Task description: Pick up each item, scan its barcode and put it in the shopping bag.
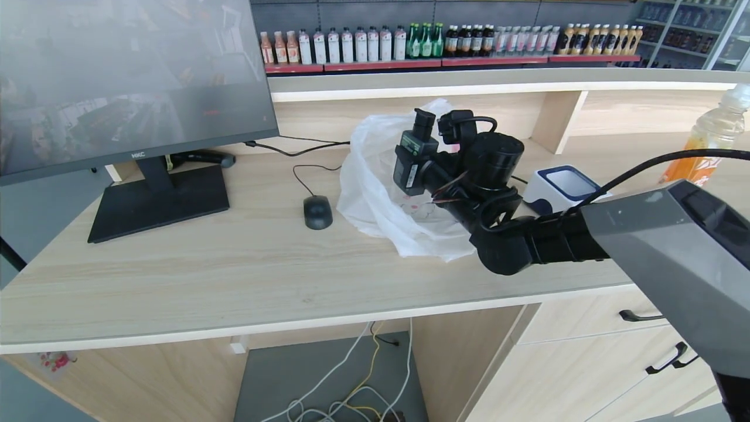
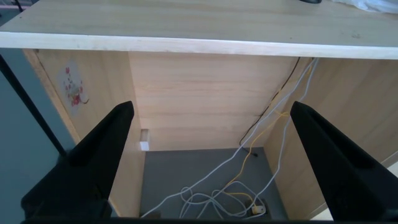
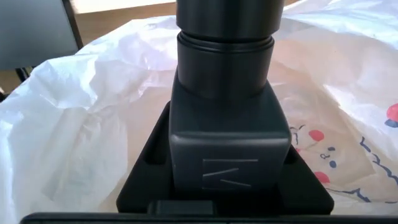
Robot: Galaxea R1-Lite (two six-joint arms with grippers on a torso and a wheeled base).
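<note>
A white plastic shopping bag (image 1: 375, 199) lies crumpled on the wooden counter (image 1: 205, 275), its mouth facing up. My right gripper (image 1: 411, 171) hangs over the bag's mouth, holding a dark, square-bodied item with a black cap. The barcode scanner (image 1: 563, 184), a small white box with a dark window, stands just right of the bag. An orange drink bottle (image 1: 712, 138) stands at the counter's far right. My left gripper (image 2: 211, 109) is open and holds nothing, low in front of the counter's front edge (image 2: 186, 43).
A monitor (image 1: 129, 82) on a black stand takes up the counter's left. A black mouse (image 1: 317, 211) lies between it and the bag. Loose cables (image 2: 217, 193) lie on the floor under the counter. Drawers (image 1: 638, 328) sit below at the right.
</note>
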